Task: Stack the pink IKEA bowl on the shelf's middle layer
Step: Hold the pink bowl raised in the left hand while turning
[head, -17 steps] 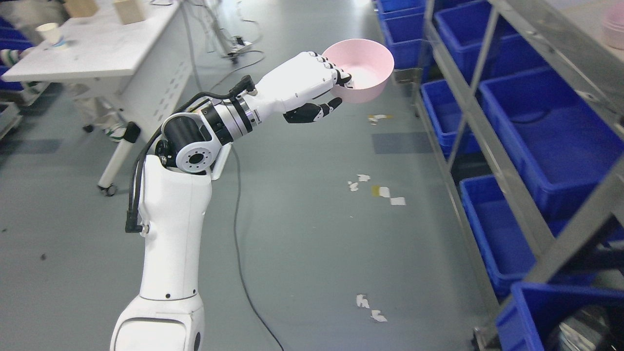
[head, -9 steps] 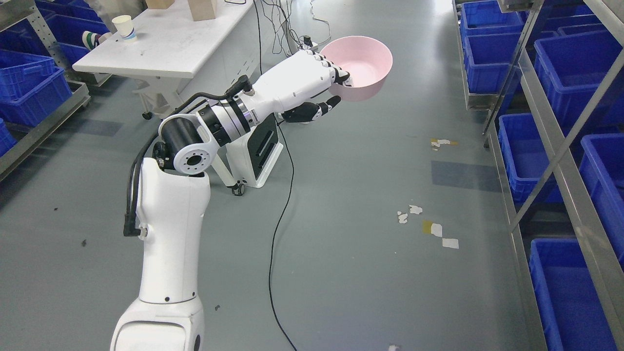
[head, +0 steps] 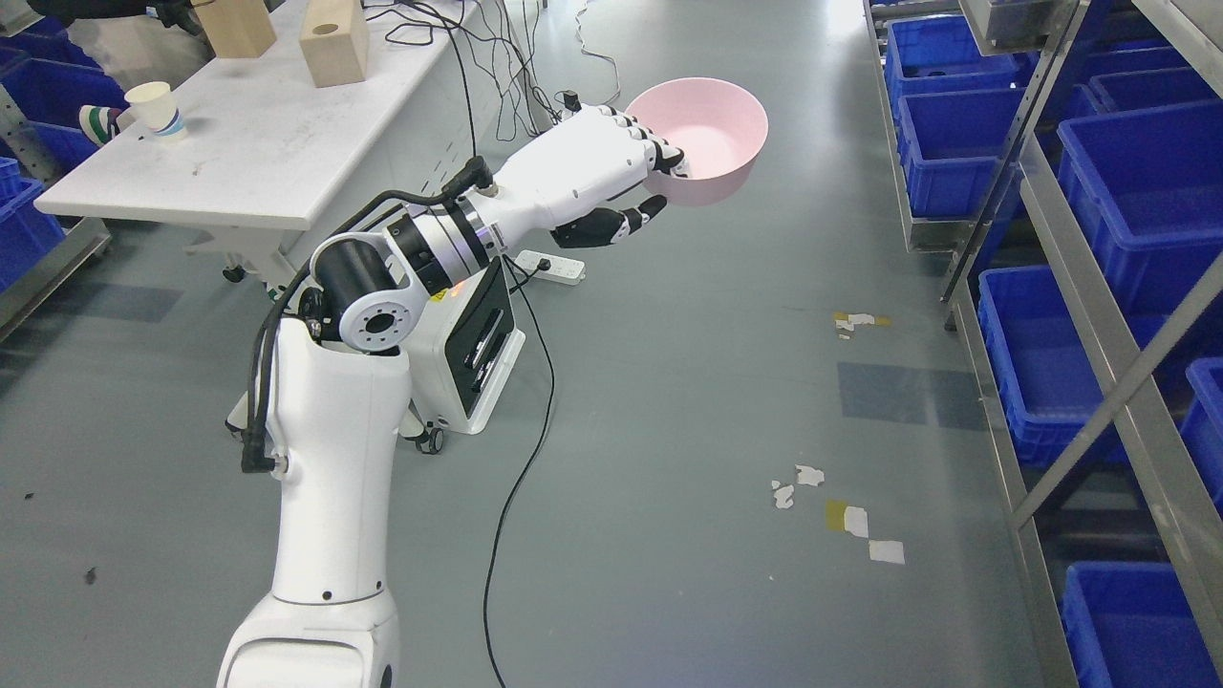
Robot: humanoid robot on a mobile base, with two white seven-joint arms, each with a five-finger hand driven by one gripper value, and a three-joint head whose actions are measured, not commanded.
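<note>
My left hand is shut on the near rim of a pink bowl and holds it upright in the air above the grey floor. The fingers lie over the rim and the thumb is under the bowl. The left arm rises from the bottom left. The metal shelf with blue bins runs along the right edge, well to the right of the bowl. The right arm does not show.
A white table stands at the upper left with a paper cup and two wooden blocks. A white and black box and cables lie on the floor. Paper scraps lie at centre right.
The whole picture has shifted as the camera turned and moved; the shelf now sits further right and the table shows more. The hand still holds the bowl the same way.
</note>
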